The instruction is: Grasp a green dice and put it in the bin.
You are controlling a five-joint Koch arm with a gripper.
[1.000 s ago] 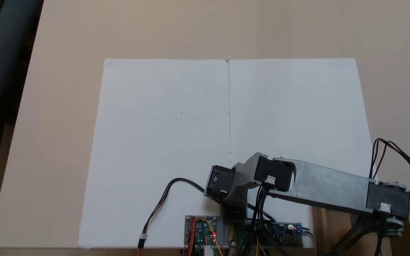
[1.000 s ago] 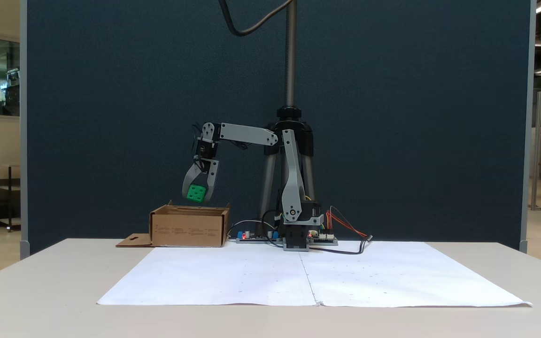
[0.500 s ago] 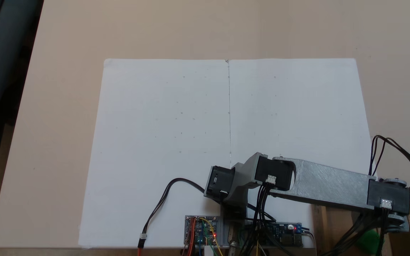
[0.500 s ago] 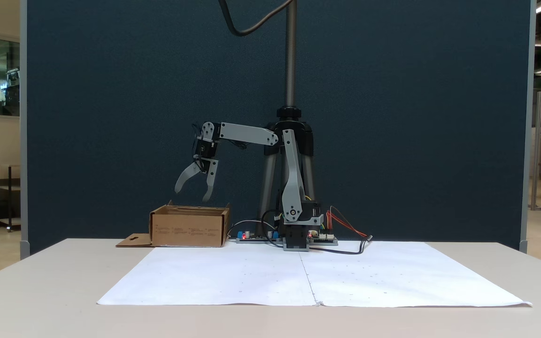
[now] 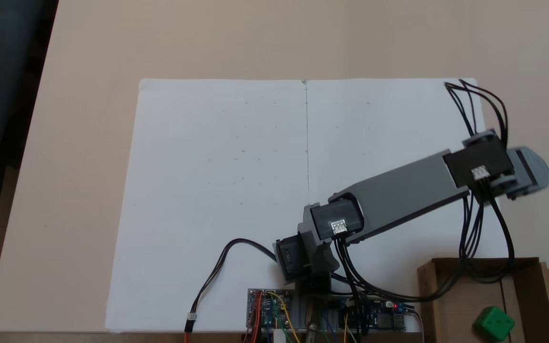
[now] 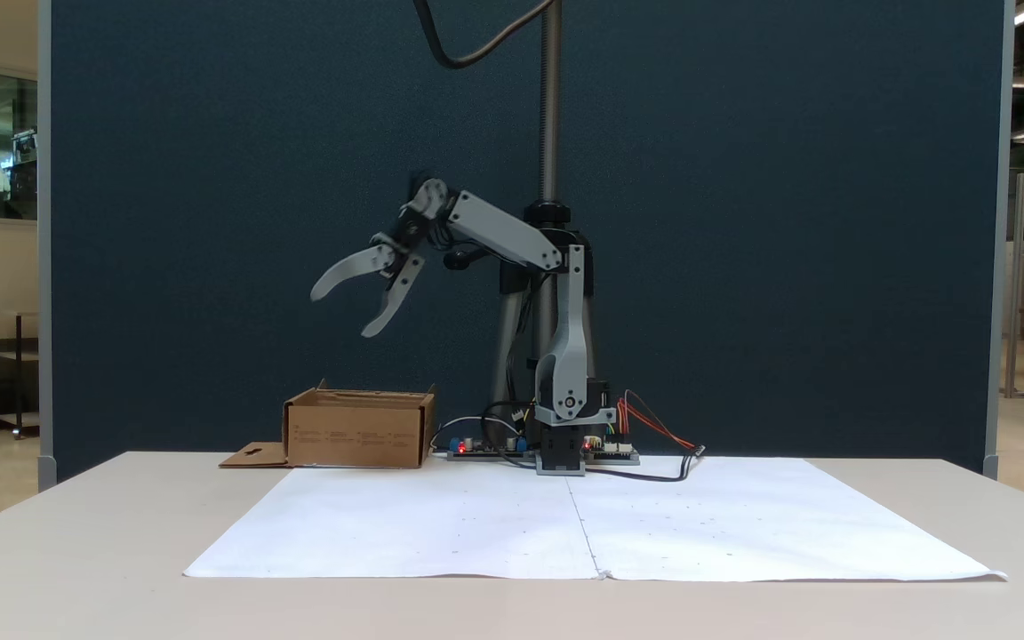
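A second ago the gripper held the green dice just above the box; half a second ago its jaws were already apart and empty. Now the dice lies inside the box, on its floor, and the arm has lifted and swung away from it. The forearm slopes upward, the gripper points down and outward, and its jaws stand wide apart, holding nothing.
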